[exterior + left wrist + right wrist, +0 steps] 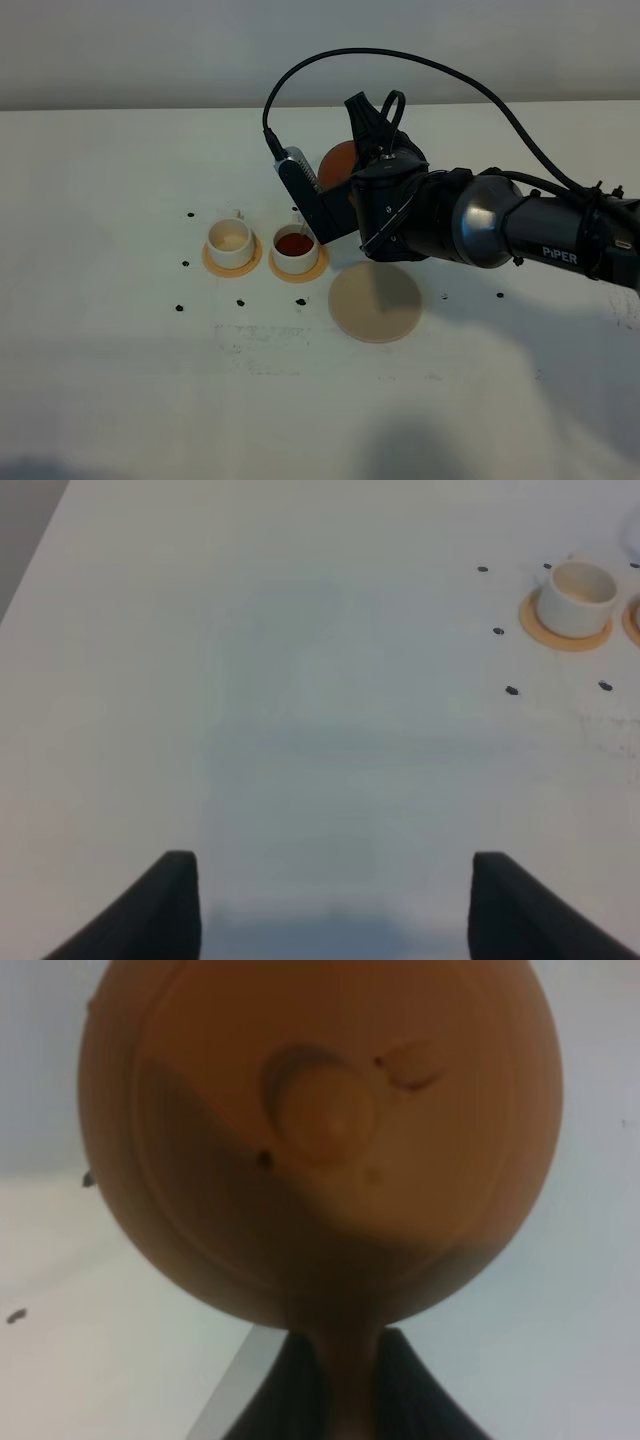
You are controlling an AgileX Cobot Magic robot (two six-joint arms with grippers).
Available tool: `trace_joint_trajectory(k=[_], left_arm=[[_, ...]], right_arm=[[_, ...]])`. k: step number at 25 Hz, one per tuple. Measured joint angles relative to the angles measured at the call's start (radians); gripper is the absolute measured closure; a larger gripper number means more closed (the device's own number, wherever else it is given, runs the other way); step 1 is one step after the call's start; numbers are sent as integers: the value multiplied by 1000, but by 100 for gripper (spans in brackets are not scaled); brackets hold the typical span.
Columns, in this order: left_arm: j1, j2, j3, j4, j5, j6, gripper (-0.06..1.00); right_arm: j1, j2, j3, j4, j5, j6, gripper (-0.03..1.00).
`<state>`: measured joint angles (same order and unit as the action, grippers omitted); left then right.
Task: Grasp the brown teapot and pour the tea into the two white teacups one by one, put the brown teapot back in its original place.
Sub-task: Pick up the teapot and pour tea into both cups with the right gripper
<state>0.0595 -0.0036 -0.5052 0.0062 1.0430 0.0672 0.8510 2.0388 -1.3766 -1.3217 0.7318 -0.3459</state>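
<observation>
brown teapot (320,1160), handle (350,1365) pinched between right fingers (425,1400), body just beyond

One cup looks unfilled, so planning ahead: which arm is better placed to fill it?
Right, probably: the right claw grips the brown teapot near the empty teacup; the left claw is open, holding nothing.

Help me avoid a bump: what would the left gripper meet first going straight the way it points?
Probably only the white table; the left gripper points past the empty teacup, though depth is unclear.
</observation>
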Motion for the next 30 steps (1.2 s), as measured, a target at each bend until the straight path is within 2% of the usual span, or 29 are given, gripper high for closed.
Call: trace_joint_trajectory(k=[30], left_arm=[[0, 0, 0, 0, 0, 0, 36]], right_arm=[[17, 0, 0, -4, 5, 0, 88]])
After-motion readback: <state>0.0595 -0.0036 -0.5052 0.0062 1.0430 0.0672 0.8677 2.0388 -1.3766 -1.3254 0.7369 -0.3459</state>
